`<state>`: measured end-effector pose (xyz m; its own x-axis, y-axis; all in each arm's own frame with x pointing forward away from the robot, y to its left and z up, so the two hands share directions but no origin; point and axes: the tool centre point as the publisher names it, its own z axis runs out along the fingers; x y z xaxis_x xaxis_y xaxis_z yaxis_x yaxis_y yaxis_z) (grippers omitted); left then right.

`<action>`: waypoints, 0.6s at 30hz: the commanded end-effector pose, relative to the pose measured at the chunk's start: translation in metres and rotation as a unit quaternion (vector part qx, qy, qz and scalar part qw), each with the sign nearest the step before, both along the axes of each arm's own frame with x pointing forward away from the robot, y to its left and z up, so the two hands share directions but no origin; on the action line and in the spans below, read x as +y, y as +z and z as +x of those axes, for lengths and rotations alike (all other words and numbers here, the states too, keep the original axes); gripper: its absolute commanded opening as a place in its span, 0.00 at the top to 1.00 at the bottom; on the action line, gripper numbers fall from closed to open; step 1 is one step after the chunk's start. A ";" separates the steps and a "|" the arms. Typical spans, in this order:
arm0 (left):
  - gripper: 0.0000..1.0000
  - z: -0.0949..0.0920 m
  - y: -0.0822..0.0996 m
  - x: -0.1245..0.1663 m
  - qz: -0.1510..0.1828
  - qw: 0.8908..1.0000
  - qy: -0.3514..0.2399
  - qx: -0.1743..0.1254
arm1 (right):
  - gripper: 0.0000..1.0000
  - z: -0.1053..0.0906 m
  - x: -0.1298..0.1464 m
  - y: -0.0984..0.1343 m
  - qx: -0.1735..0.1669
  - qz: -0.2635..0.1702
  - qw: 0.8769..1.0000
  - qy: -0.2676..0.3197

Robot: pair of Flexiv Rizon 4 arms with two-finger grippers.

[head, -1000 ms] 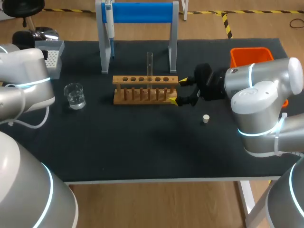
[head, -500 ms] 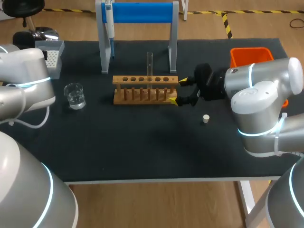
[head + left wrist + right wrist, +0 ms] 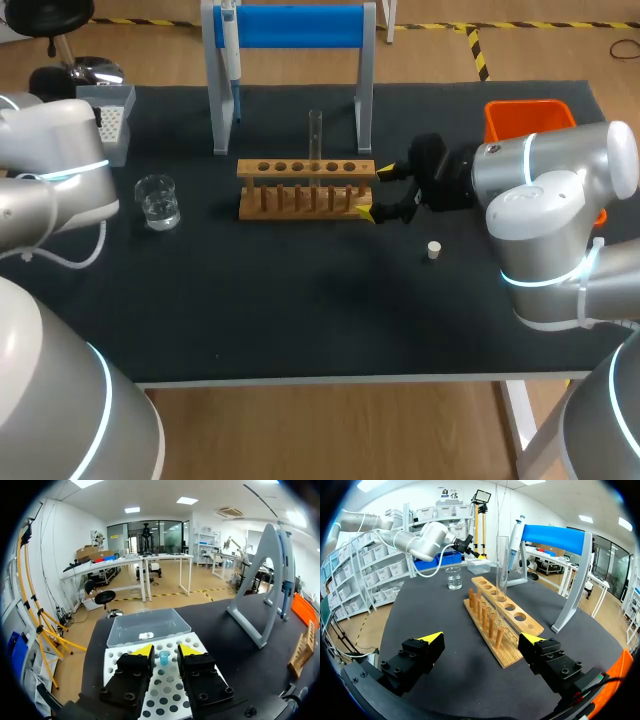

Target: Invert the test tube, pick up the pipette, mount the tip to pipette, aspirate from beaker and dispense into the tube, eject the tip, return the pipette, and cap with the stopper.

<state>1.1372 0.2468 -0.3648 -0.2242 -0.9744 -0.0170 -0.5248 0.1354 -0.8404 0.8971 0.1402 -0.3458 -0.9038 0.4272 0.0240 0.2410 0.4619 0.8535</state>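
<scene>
**Operator:** State of the right gripper [image 3: 376,191]?

**Technician:** Fingers spread wide, holding nothing. It sits at the right end of the wooden rack [image 3: 305,190]. In the right wrist view the right gripper [image 3: 482,639] has 1 yellow tip on each side of that end of the rack [image 3: 495,615]. Contact with the wood cannot be confirmed.

**Operator:** And the left gripper [image 3: 166,651]?

**Technician:** Its fingers stand a narrow gap apart, also holding nothing. It hangs over the white tip box [image 3: 150,680]. A single blue tip [image 3: 164,656] shows in the box just ahead of the gap.

**Operator:** Location of the test tube [image 3: 315,135]?

**Technician:** Upright in a rack hole, right of the rack's middle. The right wrist view shows the test tube [image 3: 502,565] ahead of the gripper.

**Operator:** Remaining items?

**Technician:**
- The pipette [image 3: 230,50] hangs on the blue-topped stand [image 3: 290,25] behind the rack.
- The beaker [image 3: 158,202] stands left of the rack.
- The stopper [image 3: 434,250] lies on the mat, near the right gripper.
- The orange bin [image 3: 520,118] is at the far right.
</scene>
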 end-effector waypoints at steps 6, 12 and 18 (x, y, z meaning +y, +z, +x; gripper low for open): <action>0.72 0.003 -0.002 0.000 0.001 1.000 0.001 0.003 | 0.00 0.000 -0.001 0.000 0.000 0.000 1.000 0.000; 0.76 0.001 -0.003 0.000 0.000 1.000 0.002 0.005 | 0.00 0.000 -0.001 0.000 0.000 0.000 1.000 0.000; 0.95 0.000 -0.004 -0.001 0.000 1.000 0.001 0.007 | 0.00 0.000 -0.001 0.000 0.000 0.000 1.000 0.000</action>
